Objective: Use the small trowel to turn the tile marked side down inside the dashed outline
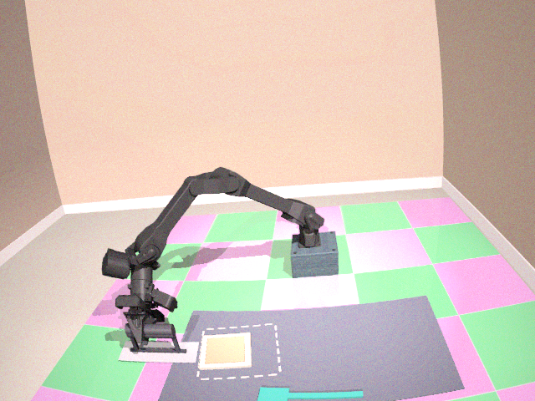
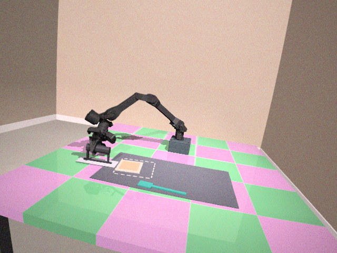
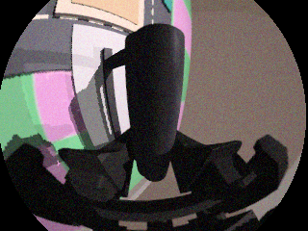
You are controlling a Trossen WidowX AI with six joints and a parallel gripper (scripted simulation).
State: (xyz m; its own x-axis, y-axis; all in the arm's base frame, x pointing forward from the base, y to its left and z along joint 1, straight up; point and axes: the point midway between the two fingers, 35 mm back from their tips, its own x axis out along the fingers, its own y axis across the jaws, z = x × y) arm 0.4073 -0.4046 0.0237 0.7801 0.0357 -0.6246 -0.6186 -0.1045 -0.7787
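Observation:
The trowel has a black round handle [image 1: 160, 331] [image 2: 100, 149] [image 3: 156, 82] on two struts above a flat whitish blade [image 1: 190, 354] [image 2: 114, 164] [image 3: 87, 43]. My gripper [image 1: 146, 327] [image 2: 97, 147] [image 3: 150, 126] points down and is shut on the handle. The blade is low and roughly level, over the table and the mat's left edge. Its right end is right beside the tile; contact cannot be told. The tile [image 1: 224, 350] [image 2: 129, 166] [image 3: 113, 10] lies flat, orange square up with a cream border, in the left part of the dashed outline [image 1: 279, 357] [image 2: 153, 169].
A teal spatula-like tool [image 1: 323, 394] [image 2: 168, 189] lies along the front of the dark mat [image 1: 367, 345] [image 2: 196, 179]. The arm's blue-grey base block [image 1: 314, 264] [image 2: 179, 146] stands behind the mat. The table [image 2: 152, 209] is checkered green and pink.

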